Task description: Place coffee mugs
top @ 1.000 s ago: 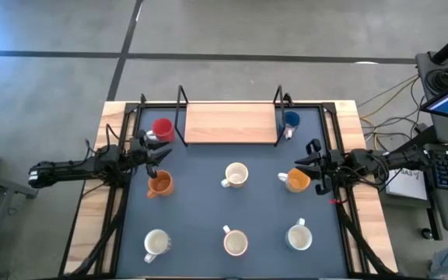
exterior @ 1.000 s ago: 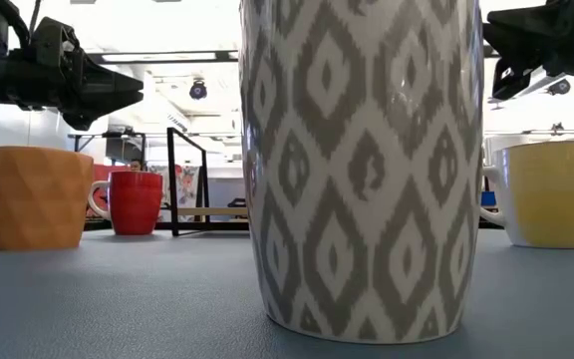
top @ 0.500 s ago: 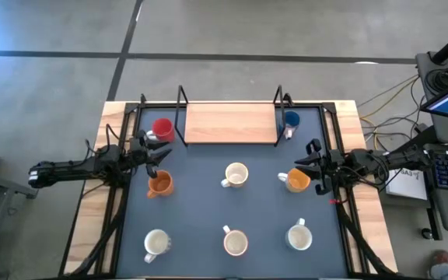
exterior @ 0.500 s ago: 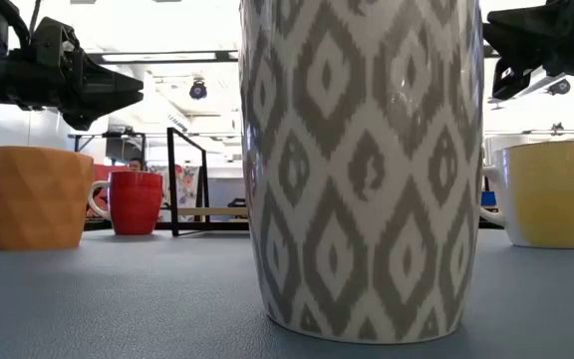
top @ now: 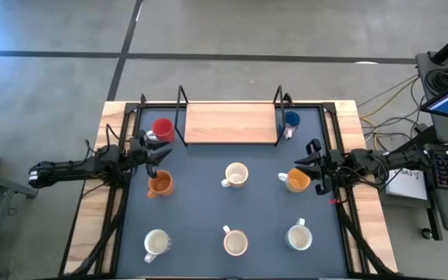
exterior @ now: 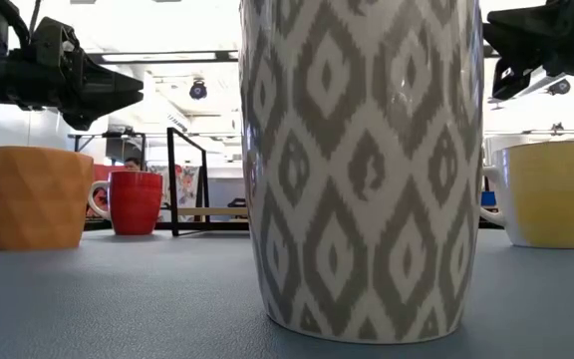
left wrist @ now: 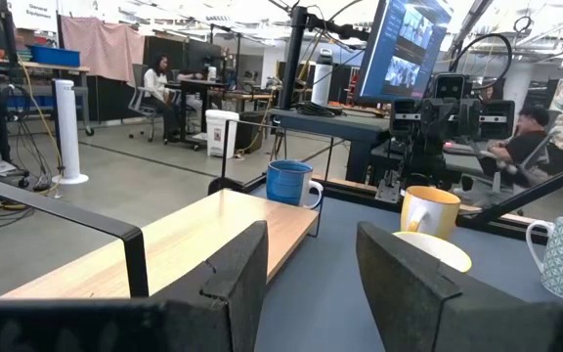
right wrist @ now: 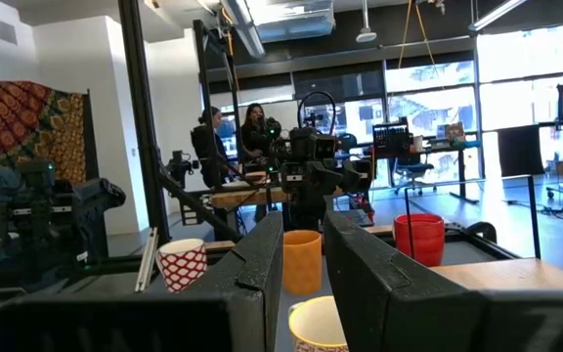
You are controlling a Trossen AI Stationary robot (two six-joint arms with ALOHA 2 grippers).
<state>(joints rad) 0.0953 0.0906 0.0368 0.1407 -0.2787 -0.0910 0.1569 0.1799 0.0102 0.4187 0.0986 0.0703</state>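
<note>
Several coffee mugs stand upright on the dark mat. A red mug (top: pixel 162 128) and a blue mug (top: pixel 291 120) flank the wooden shelf (top: pixel 230 123). An orange mug (top: pixel 159 183), a white mug (top: pixel 236 176) and a yellow-orange mug (top: pixel 298 180) form the middle row. Three white mugs, all of them patterned (exterior: pixel 362 170), stand in the near row. My left gripper (top: pixel 162 155) hovers open at the left, level, above the orange mug (exterior: pixel 38 196). My right gripper (top: pixel 308 165) hovers at the right above the yellow-orange mug (exterior: pixel 546 192), its fingers a little apart with nothing between them.
The shelf's black metal frame (top: pixel 181 117) rises at the far edge. Black rails (top: pixel 115 202) run along both sides of the mat. Open mat lies between the mug rows. People sit at desks in the room beyond the table.
</note>
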